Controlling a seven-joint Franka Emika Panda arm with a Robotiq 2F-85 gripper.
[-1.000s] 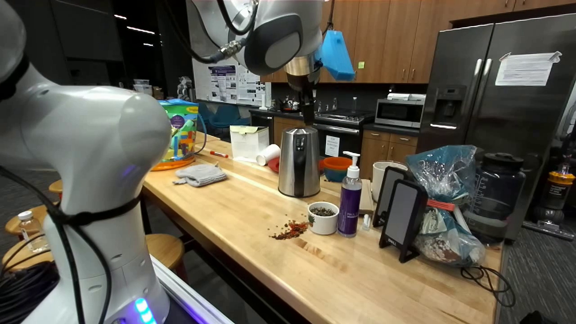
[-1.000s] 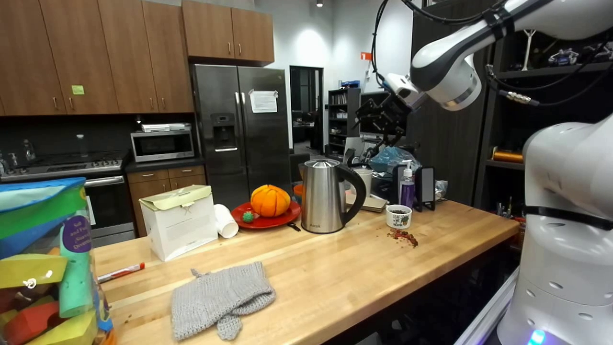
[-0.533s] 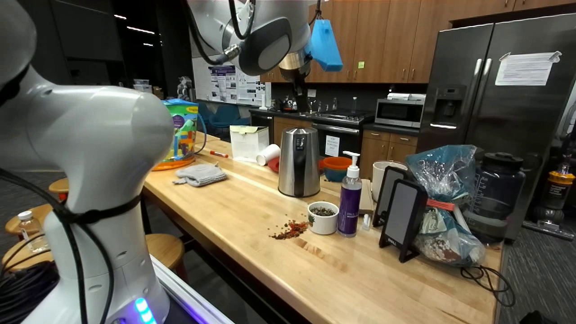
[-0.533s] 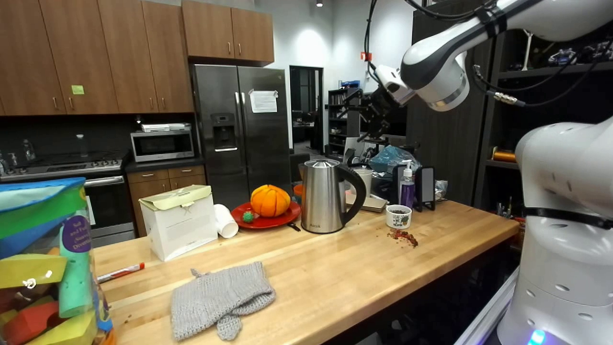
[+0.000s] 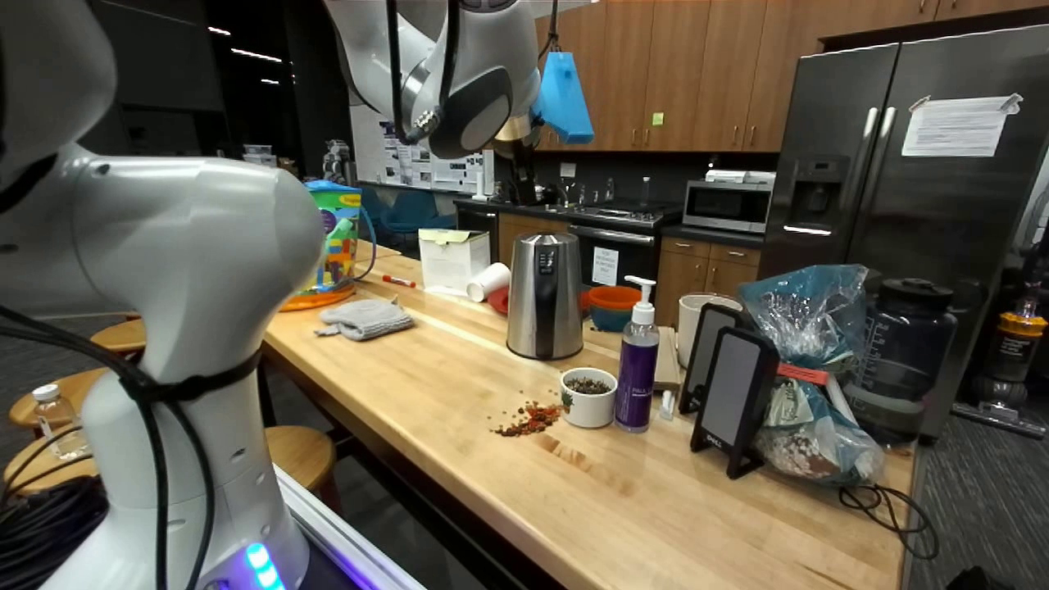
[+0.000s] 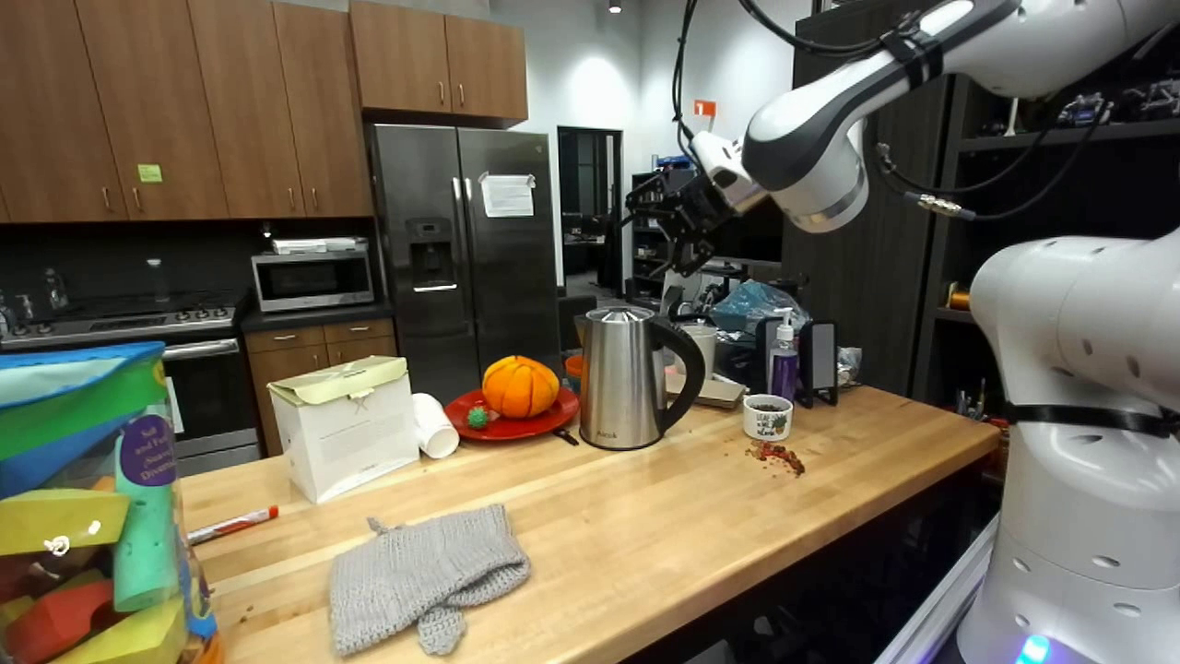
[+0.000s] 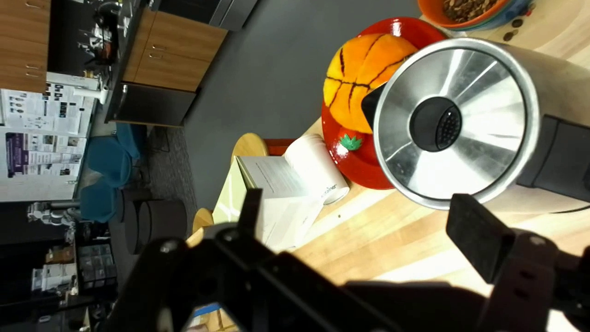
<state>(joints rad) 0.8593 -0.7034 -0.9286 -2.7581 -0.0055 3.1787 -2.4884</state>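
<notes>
My gripper (image 7: pixel 362 221) stands open in the wrist view, with bare wood and part of a white box (image 7: pixel 290 216) visible between its fingers. Nothing is held. In an exterior view the black gripper (image 6: pixel 653 242) hangs in the air above the height of the steel kettle (image 6: pixel 618 378), apart from it. The kettle is upright on the wooden table, its black handle (image 6: pixel 684 369) to one side. From the wrist, its round lid (image 7: pixel 493 106) shows beyond one finger pad. Behind the kettle, an orange pumpkin-like plush (image 6: pixel 521 387) rests on a red plate (image 6: pixel 553 420).
A white cup (image 6: pixel 435 426) lies on its side by the box. A grey knitted cloth (image 6: pixel 424 572) and a marker (image 6: pixel 230 524) lie nearer. A small bowl (image 6: pixel 768 420), spilled bits (image 6: pixel 776 455), a purple pump bottle (image 5: pixel 638 369), speakers (image 5: pixel 733 393) and a toy bag (image 5: pixel 328 233) stand about.
The arm and gripper have shifted leftward in both exterior views, rising first and then dropping slightly. The kettle and the other table objects have stayed where they were.
</notes>
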